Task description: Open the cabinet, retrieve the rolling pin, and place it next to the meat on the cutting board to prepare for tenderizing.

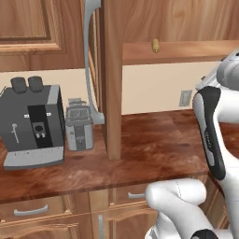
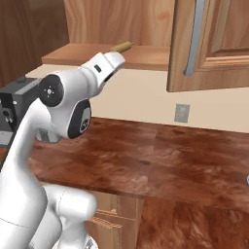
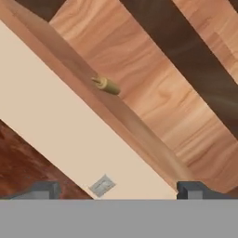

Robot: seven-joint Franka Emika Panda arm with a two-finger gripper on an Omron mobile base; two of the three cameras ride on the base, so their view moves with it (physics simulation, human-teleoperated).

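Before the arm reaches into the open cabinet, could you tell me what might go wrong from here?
1. The rolling pin lies near the shelf's front edge with one end pointing outward; a nudge from the open gripper could roll it off or push it deeper.
2. The open cabinet door hangs beside the reach path, so the arm might clip it or its handle.
3. The gripper is apart from the pin and the hand view is tilted, so the jaws may close misaligned.

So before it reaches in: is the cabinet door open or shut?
Open. The cabinet door is swung out edge-on, baring the shelf where the rolling pin lies.
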